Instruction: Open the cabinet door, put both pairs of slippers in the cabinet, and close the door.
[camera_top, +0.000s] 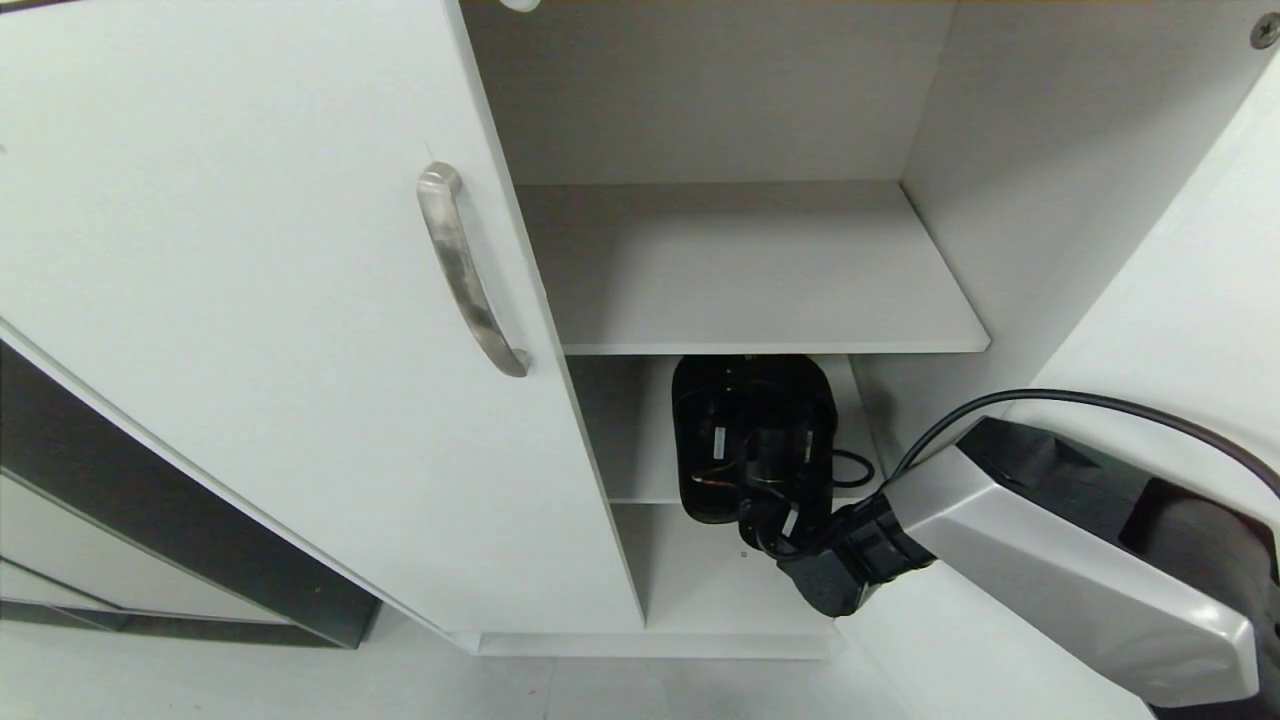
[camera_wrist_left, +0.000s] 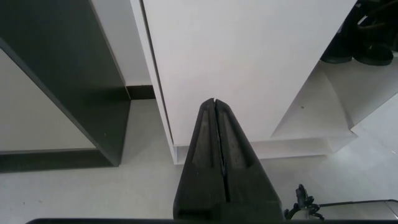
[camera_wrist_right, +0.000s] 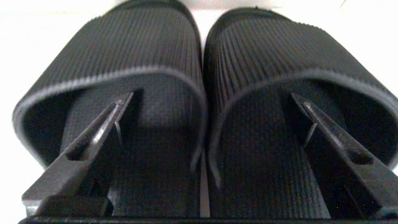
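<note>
A white cabinet (camera_top: 940, 250) stands with one door (camera_top: 220, 300) closed and the other door (camera_top: 1180, 330) swung wide open. A curved metal handle (camera_top: 468, 270) runs down the closed door near its inner edge. Inside the cabinet, a wide upper shelf (camera_top: 740, 270) spans the open half.

Directly beneath that shelf, on the next level down inside the cabinet, lies a pair of black slippers (camera_top: 705, 420). They sit side by side and touching, with their open ends facing out of the cabinet. Their ribbed uppers show clearly in the right wrist view, one slipper (camera_wrist_right: 118, 68) next to the other slipper (camera_wrist_right: 292, 68).

The right arm (camera_top: 1050, 560) leans in through the cabinet's open side, its black wrist just in front of the slippers. The right gripper (camera_wrist_right: 211, 96) has its claw spread wide. One of its fingers (camera_wrist_right: 99, 137) reaches into the mouth of one slipper, and the other finger is inside the mouth of the second. The fingers are not pinching anything.

The left gripper (camera_wrist_left: 214, 106) hangs outside the cabinet, in front of the closed door and above the pale floor (camera_wrist_left: 93, 193). Its claw is pressed fully together, with nothing between the fingers. A dark panel (camera_wrist_left: 62, 74) stands on the far side of the closed door from the cabinet's open half.
</note>
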